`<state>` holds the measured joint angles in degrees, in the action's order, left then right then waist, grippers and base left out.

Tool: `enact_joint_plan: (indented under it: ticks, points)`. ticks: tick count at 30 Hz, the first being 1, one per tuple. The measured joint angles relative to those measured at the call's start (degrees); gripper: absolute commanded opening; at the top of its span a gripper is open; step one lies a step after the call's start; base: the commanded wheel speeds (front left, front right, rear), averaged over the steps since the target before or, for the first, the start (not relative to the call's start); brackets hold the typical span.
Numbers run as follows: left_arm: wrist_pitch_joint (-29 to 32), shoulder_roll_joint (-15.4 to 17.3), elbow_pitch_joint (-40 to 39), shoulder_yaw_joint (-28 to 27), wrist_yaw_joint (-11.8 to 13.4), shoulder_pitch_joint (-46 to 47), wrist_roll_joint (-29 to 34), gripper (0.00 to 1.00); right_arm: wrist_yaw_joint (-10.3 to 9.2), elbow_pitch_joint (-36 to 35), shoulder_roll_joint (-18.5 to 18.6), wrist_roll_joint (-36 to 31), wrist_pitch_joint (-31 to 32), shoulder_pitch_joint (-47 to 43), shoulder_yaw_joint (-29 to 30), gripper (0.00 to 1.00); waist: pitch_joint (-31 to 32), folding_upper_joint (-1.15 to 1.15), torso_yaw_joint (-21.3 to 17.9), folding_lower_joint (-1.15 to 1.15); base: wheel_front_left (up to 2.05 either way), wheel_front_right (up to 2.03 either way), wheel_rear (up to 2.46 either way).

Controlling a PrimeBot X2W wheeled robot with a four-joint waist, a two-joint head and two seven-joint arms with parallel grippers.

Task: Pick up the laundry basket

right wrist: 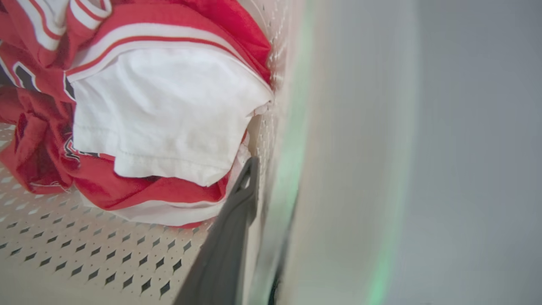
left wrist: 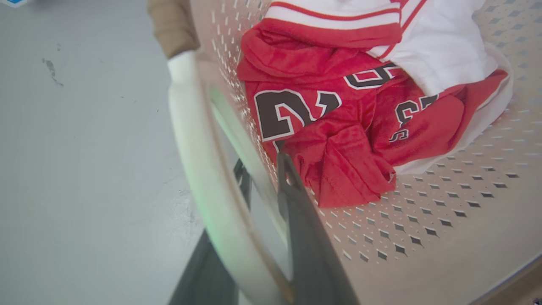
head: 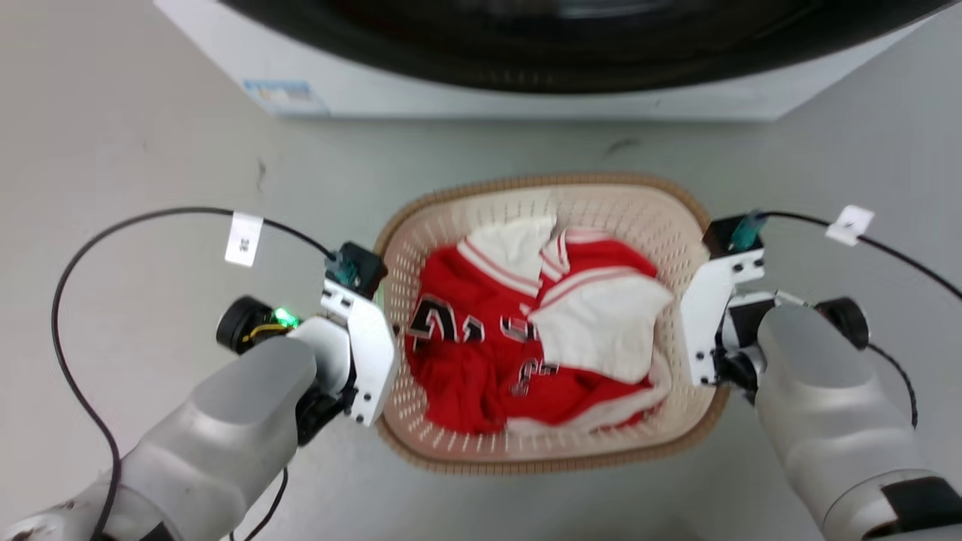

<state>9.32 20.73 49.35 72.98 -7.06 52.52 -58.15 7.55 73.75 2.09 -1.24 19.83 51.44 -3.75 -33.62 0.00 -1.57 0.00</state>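
Cream laundry basket [head: 543, 183]; left claw [left wrist: 264, 167], right claw [right wrist: 267, 169] straddle its sides.

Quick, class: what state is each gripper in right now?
Left gripper: closed on the white handle of the laundry basket, a finger each side.
Right gripper: cannot be told; one finger is inside the basket wall, the other hidden.

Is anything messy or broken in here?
Nothing looks broken or spilled. The laundry basket is upright between the two grippers, and the red and white clothes are just crumpled up inside it.
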Motion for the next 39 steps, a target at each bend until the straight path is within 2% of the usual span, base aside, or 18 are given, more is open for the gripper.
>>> enact_joint_plan:
  ticks: [6, 13, 24, 33, 39]
  points:
    - [6.2, 2.8, -5.3, 0.2, 0.0, -2.9, -2.5, 0.0, -0.04, 0.0, 0.0, 5.7, 9.2, -2.1, -5.6, 0.0, 7.4, 0.0, -0.9, 0.0, 0.0, 0.0, 0.0]
    - [10.3, 5.8, -10.0, 0.2, 0.1, -4.8, -3.5, 0.0, -0.04, -0.3, -0.1, 11.9, 15.0, -2.9, -9.9, 0.0, 15.4, 0.01, -1.8, -0.01, 0.0, 0.0, 0.0]
    - [17.3, 8.3, -14.5, 0.2, 0.2, -8.3, -7.7, 0.0, -0.04, -3.3, 0.1, 18.7, 20.4, -5.3, -16.5, 0.0, 25.6, 0.01, -2.8, -0.01, 0.0, 0.0, 0.0]
    - [20.6, 9.4, -16.6, 0.1, 0.2, -10.7, -8.1, 0.0, -0.05, -3.0, 0.1, 22.0, 25.7, -6.6, -18.8, 0.0, 32.4, 0.01, -3.2, -0.01, 0.0, 0.0, 0.0]
    - [21.8, 9.6, -17.1, 0.1, 0.2, -11.1, -9.5, 0.0, -0.05, -3.1, 0.4, 23.7, 26.7, -6.9, -19.6, 0.0, 34.7, 0.01, -3.4, -0.01, 0.0, 0.0, 0.0]
